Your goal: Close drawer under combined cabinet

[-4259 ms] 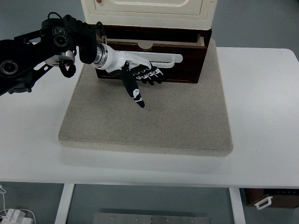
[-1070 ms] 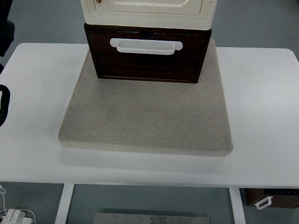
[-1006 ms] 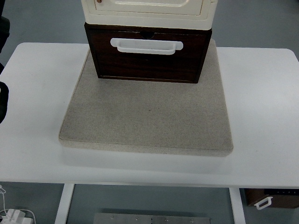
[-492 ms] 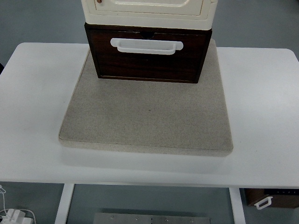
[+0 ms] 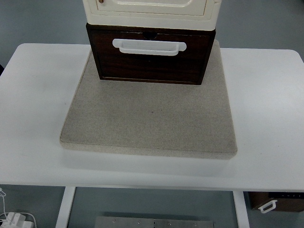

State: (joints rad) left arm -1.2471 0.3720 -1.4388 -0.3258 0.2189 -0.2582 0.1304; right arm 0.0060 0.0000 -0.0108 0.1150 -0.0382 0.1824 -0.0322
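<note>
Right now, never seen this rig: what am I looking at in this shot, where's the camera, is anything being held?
There is one camera, mounted on a two-armed humanoid robot and looking steeply down from the robot's side of the work. Neither arm or hand is in the picture, so nothing is being held. You see a white rectangular table with a square grey-beige mat on it. At the far edge of the mat stands a combined cabinet: a cream plastic upper unit on top of a dark brown wooden drawer with a white bar handle. The drawer front looks flush with its frame, so it appears closed. A white plug lies on the floor, lower left.
</note>
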